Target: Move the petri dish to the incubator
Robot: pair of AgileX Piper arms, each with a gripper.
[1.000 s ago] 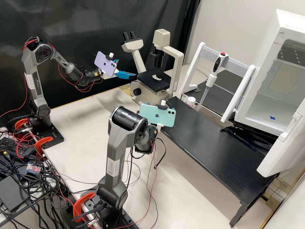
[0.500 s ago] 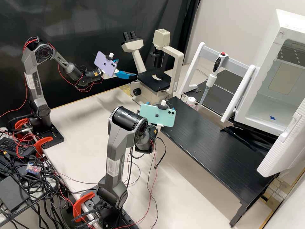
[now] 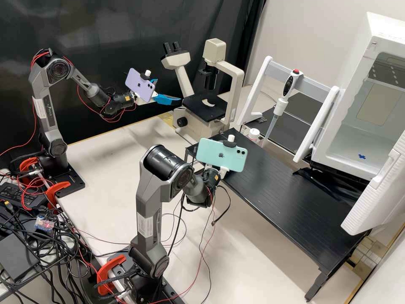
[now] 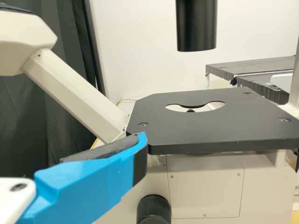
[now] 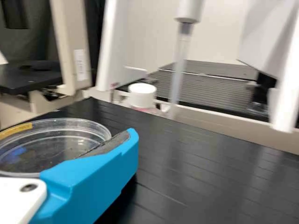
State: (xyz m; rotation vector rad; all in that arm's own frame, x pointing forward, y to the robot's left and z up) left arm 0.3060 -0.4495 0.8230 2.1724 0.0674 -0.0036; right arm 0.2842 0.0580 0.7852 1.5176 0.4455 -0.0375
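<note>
Incubator (image 3: 376,36) — largest item, its white door swung open, standing well apart from the right gripper (image 3: 223,172), to that gripper's right in the high view. Black platform (image 3: 278,194): extends from beneath and beyond the right gripper toward the incubator. Microscope (image 3: 237,80): directly ahead of the left gripper (image 3: 167,91), its black stage (image 3: 200,111) near that gripper's fingertips; contact between the two cannot be told. White stand (image 3: 258,82): farther out than the right gripper, across the platform, with a pipette (image 3: 291,86) hanging upright in it, tip down. Left gripper state: open and unloaded, its blue fingers spread apart. Right gripper state: closed on the petri dish. Purple phone (image 3: 140,85) mounted over the left gripper; green phone (image 3: 222,155) likewise over the right one, hiding much of it in the high view. Petri dish (image 5: 52,145): clear, round, lying roughly flat in the right gripper above the platform, its rim against the dark pad (image 5: 108,143) of the blue finger; a yellow label (image 5: 15,130) sits at its edge. White-capped bottle (image 5: 141,95): beyond the right gripper, near the pipette. Small blue mark (image 3: 362,156) on the incubator floor, well apart from both grippers.
</note>
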